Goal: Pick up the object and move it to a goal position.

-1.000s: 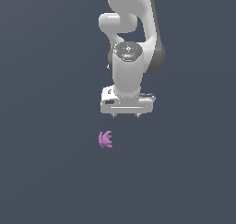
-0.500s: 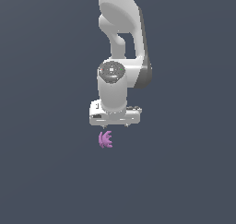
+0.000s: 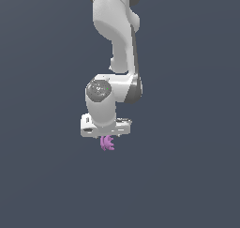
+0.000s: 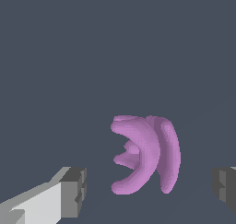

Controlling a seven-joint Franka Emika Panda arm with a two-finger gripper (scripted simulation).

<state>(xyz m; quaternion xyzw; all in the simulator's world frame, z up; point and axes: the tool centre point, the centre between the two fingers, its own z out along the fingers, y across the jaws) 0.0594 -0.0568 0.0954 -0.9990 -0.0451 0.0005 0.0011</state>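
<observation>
The object (image 3: 107,143) is a tiny purple-pink item with several curved prongs, lying on the dark grey floor. In the exterior view my white gripper (image 3: 106,137) hangs straight over it, its body covering the object's upper part; the fingers are hidden there. In the wrist view the object (image 4: 146,154) fills the space between my two dark fingertips (image 4: 73,191), with a clear gap on each side. The gripper (image 4: 150,191) is open and holds nothing.
The plain dark grey floor (image 3: 187,175) lies all around, with nothing else on it. The white arm (image 3: 117,39) rises from the gripper to the top of the exterior view.
The gripper has moved toward the exterior view's left and down, from beside and above the object to right over it. The object has not moved.
</observation>
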